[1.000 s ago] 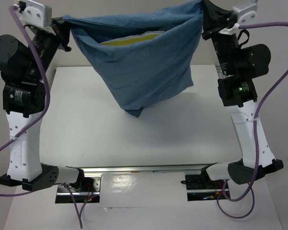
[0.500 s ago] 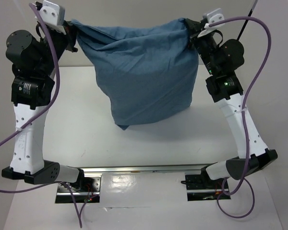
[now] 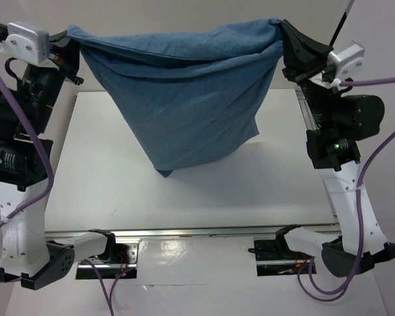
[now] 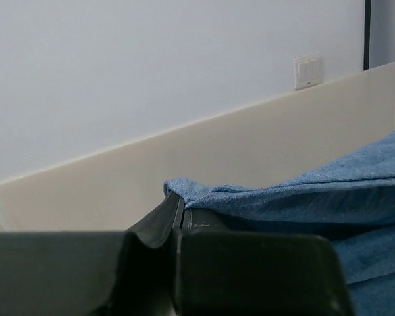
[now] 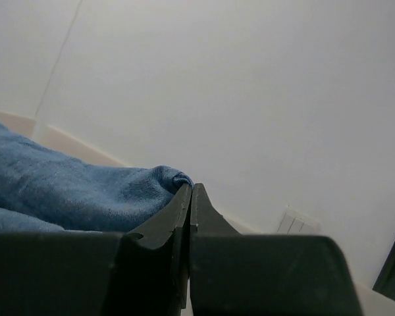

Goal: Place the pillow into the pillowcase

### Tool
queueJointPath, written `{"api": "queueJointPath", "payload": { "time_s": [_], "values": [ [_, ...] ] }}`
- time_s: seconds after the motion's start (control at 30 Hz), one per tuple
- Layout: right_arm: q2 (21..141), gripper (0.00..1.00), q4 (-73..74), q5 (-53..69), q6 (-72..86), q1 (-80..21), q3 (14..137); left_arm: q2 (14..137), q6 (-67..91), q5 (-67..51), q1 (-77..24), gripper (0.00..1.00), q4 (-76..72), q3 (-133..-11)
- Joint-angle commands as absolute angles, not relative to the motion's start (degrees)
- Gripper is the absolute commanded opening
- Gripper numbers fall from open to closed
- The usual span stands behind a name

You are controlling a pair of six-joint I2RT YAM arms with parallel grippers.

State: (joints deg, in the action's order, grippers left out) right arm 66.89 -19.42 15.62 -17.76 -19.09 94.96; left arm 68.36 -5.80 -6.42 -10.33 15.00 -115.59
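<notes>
- Jaws of L gripper [image 3: 70, 36] are squeezing shut on the pillowcase [image 3: 184, 99], top left corner.
- R gripper [image 3: 282, 27] is squeezing shut on its top right corner.
- Pillowcase is hanging betw. them, over the bench [image 3: 118, 197], far half.

One pillowcase [image 3: 184, 99], two arms [image 3: 23, 151] [image 3: 342, 131], one table [image 3: 118, 197], probably one wall switch [image 4: 308, 71].

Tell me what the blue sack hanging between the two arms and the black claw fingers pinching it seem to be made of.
The pillowcase looks like soft woven cloth, probably cotton, in matte slate-blue. It sags and wrinkles, and shows a fine fuzzy nap up close. The fingers of the right claw look like hard black plastic, matte with smooth moulded edges, though they could be coated metal.
</notes>
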Motion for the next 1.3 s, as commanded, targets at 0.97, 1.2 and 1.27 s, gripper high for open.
{"api": "queueJointPath", "payload": {
  "time_s": [0.97, 1.2, 1.27],
  "values": [
    [81.28, 0.0, -18.38, 12.65, -6.6, -11.08, 85.17, 81.28, -1.76, -7.12, -9.93, 0.0, 4.75, -103.27],
    [99.74, 0.16, -10.39, 14.5, -1.85, -7.56, 97.53, 99.27, -0.53, -7.13, -8.0, 0.13, 7.7, -111.51],
    [103.61, 0.51, -3.97, 15.03, -1.23, -7.56, 104.37, 103.34, -0.53, -7.12, -8.0, 0.58, 12.89, -120.64]
  ]
}}
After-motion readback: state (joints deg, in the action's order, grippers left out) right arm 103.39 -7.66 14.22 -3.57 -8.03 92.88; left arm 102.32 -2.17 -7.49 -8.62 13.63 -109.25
